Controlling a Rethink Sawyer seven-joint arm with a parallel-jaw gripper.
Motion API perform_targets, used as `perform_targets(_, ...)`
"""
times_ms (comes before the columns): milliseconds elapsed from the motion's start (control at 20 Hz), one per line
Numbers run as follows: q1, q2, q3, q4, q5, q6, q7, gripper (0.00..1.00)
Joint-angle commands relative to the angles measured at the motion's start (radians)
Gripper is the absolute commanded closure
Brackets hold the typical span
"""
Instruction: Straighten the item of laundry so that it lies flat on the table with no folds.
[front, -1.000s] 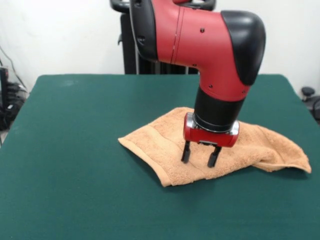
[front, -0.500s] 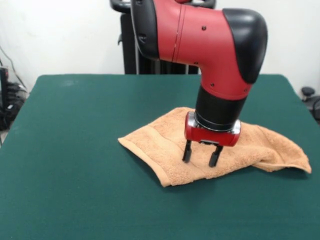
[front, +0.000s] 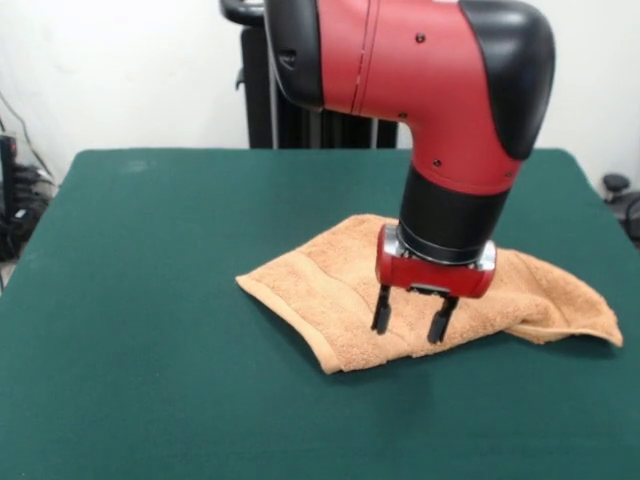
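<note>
The orange-tan terry towel (front: 330, 290) lies on the dark green table (front: 150, 330), right of centre, bunched and folded over itself, with a border band along its near left edge. Its right end (front: 580, 320) is rumpled. No tag shows. My gripper (front: 410, 324) hangs from the red and black arm just over the towel's near middle part. Its two black fingers (front: 381, 312) stand apart, open and empty, with their tips at or just above the cloth.
The robot's black pedestal (front: 275, 100) stands behind the table's far edge. Cables and dark equipment (front: 15, 200) sit off the table at the left, and a dark object (front: 620, 195) at the right.
The arm and gripper have shifted slightly to the right and a little nearer over the towel. The towel has not moved and the fingers stay apart.
</note>
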Motion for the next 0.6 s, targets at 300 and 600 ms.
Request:
perform_targets(300,0.028,0.090,0.089,-0.169,-0.016,0.181,0.042,0.00)
perform_targets(600,0.033,0.044,0.080,-0.113,-0.016,0.177,0.051,0.00)
